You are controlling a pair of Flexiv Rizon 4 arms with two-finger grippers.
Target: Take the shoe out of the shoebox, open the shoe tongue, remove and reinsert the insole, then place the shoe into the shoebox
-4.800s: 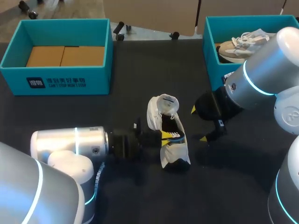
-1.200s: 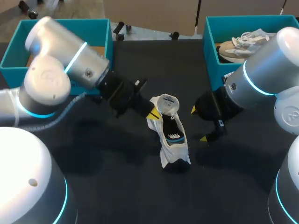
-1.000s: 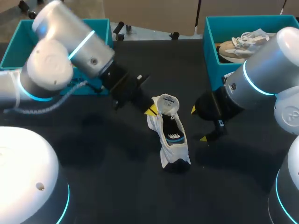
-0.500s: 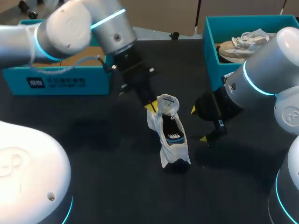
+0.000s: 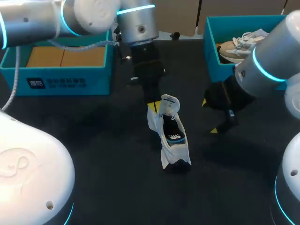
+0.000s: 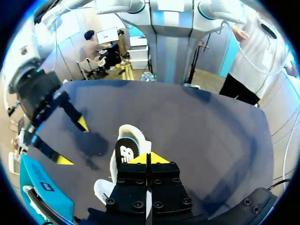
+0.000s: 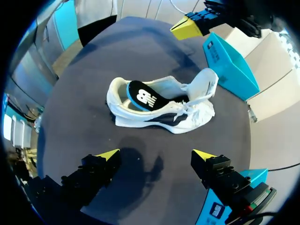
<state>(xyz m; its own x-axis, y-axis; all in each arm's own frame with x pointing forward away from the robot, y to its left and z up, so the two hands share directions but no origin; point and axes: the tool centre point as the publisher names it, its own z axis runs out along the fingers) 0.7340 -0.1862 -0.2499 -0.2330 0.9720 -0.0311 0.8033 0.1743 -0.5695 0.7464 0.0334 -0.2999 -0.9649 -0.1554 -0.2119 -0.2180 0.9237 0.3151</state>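
Apparently I'm seating the insole (image 5: 174, 136): left hand (image 5: 153, 108) closed, empty, over the shoe (image 5: 169, 153); right hand (image 5: 209, 116) agape; next, press down gently.

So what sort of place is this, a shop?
Probably a robot lab, not a shop: a left gripper and a right gripper hang over a dark table beside a shoe, with a teal left box and right box behind.

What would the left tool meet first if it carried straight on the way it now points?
The white shoe: in the left wrist view it lies directly ahead of the left tool, tips shut, probably at its tongue or black insole. Which part comes first is unclear.
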